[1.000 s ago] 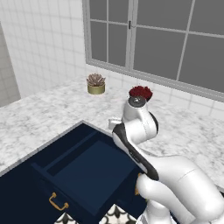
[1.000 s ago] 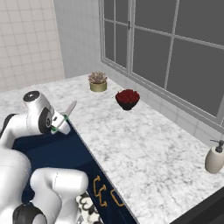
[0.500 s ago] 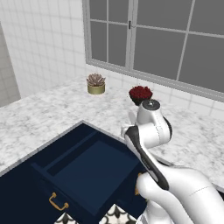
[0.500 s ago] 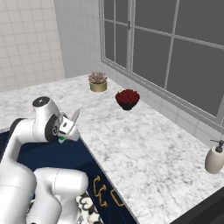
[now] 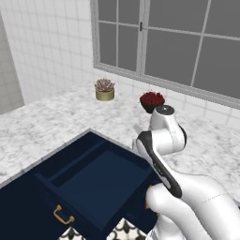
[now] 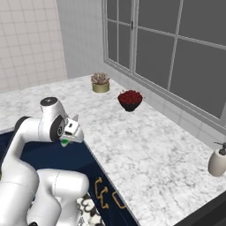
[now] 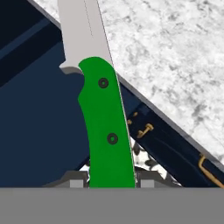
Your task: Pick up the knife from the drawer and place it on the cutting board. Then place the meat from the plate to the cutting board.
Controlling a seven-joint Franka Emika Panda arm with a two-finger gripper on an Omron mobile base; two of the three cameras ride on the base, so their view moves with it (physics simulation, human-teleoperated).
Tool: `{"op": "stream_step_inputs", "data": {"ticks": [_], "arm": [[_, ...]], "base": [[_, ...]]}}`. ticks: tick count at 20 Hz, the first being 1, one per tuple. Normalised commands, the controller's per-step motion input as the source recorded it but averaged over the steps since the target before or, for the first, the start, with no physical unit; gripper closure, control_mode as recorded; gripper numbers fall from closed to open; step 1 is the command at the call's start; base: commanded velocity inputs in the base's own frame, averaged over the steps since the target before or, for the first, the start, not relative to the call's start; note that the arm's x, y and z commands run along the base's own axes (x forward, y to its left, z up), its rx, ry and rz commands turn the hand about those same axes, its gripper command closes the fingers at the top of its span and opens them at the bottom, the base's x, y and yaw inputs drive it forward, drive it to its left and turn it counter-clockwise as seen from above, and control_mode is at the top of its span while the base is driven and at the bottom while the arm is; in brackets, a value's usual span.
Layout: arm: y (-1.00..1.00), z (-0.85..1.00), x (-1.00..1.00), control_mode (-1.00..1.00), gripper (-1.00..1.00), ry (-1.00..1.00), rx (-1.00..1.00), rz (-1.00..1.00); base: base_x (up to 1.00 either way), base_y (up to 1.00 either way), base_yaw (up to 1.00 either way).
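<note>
Hand view: the knife (image 7: pixel 107 127) is gripped by its green handle in the closed tool (image 7: pixel 112 177), held above the open blue drawer (image 7: pixel 39 131) and marble table (image 7: pixel 175 57).

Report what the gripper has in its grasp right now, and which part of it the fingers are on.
The gripper is shut on the knife, gripping the lower end of its green handle; the silver blade points away from the hand.

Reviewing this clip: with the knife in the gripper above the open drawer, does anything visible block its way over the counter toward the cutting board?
Nothing visible does. The gripper holds the knife over the drawer beside the marble counter. The dark bowl and potted plant stand far back by the window. No cutting board is in view, so the rest of the path is unknown.
</note>
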Motion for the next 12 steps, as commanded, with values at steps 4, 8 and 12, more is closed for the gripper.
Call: {"op": "stream_step_inputs", "data": {"ticks": [4,8,12], "arm": [[0.0,0.0,0.0,1.0,1.0,0.0,0.0,0.0],[0.0,0.0,0.0,1.0,1.0,0.0,0.0,0.0],[0.0,0.0,0.0,1.0,1.0,0.0,0.0,0.0]], "base": [[-0.59,-0.01,0.07],[-0.94,0.31,0.06],[-0.71,0.82,0.09]]}}
